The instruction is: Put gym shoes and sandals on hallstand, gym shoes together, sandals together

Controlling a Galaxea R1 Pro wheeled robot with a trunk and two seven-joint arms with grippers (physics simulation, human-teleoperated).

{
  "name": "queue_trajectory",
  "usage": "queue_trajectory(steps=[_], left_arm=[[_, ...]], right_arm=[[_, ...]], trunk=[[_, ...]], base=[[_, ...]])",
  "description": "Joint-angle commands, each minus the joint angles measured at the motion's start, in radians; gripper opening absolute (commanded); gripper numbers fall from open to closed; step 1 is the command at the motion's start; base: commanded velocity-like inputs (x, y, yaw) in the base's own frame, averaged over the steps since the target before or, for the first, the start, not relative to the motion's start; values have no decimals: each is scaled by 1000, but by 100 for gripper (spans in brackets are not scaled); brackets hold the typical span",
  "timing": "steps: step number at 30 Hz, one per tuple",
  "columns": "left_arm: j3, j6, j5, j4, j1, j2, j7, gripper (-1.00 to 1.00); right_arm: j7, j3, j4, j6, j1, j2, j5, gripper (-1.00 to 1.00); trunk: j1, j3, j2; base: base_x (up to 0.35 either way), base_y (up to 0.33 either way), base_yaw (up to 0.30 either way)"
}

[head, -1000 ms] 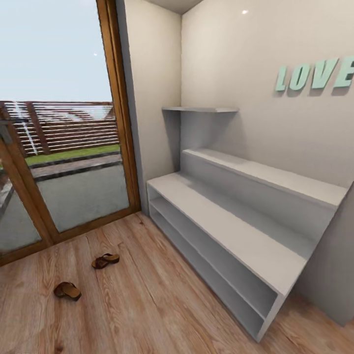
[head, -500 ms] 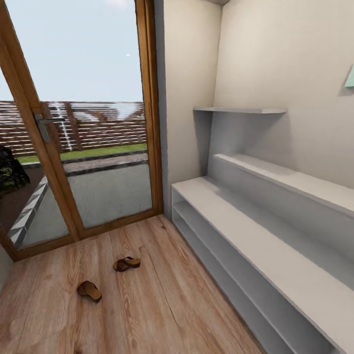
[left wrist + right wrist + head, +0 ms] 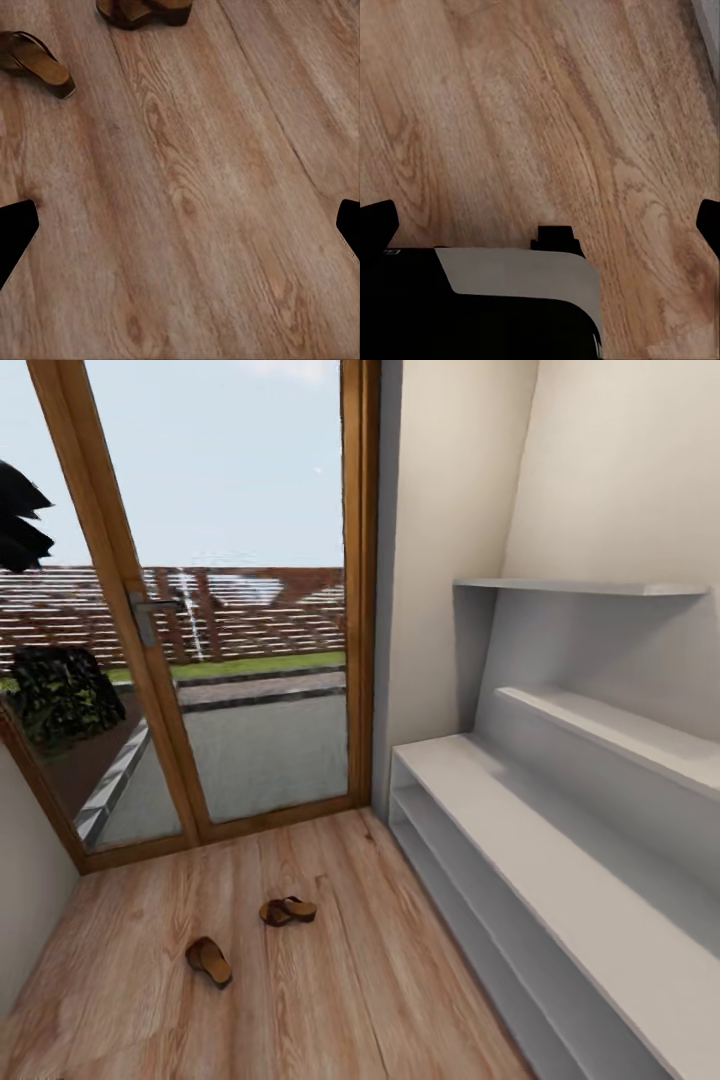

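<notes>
Two dark brown sandals lie apart on the wood-plank corridor floor (image 3: 330,1000), one (image 3: 289,911) nearer the glass door and the other (image 3: 209,961) closer to me. The left wrist view has them at its far edge, both sandals cut off. The light-grey hallstand (image 3: 520,840) runs along the right wall, its bench top and cubbies bare. My left gripper (image 3: 180,232) hangs open over bare planks, short of the sandals. My right gripper (image 3: 544,217) is open above the floor too. The gym shoes are out of view.
A wood-framed glass door (image 3: 240,660) with a handle (image 3: 145,615) closes the corridor's far end. A beige wall (image 3: 25,880) bounds the left side. Part of my own dark and grey body (image 3: 495,307) sits under the right gripper.
The head camera has swung left, so the hallstand and sandals sit further right in the picture and the wall letters have left it. The sandals themselves have not moved.
</notes>
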Motion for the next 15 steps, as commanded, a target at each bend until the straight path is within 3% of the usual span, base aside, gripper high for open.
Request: queue_trajectory(steps=[1, 8, 12, 15], left_arm=[[0, -3, 0, -1, -1, -1, 0, 100], [-1, 8, -1, -64, -3, -3, 3, 100], [0, 77, -2, -121, -7, -1, 4, 100], [1, 85, -1, -125, -7, 0, 4, 100]], right_arm=[[0, -1, -3, 0, 1, 0, 0, 100], [0, 2, -15, 0, 1, 1, 5, 100], [0, 7, -69, 0, 1, 1, 10, 100], [0, 6, -75, 0, 1, 1, 10, 100]], trunk=[[1, -1, 0], [1, -1, 0], [1, -1, 0], [1, -1, 0]], base=[[315, -213, 300], [310, -236, 300], [308, -247, 300], [308, -248, 300]])
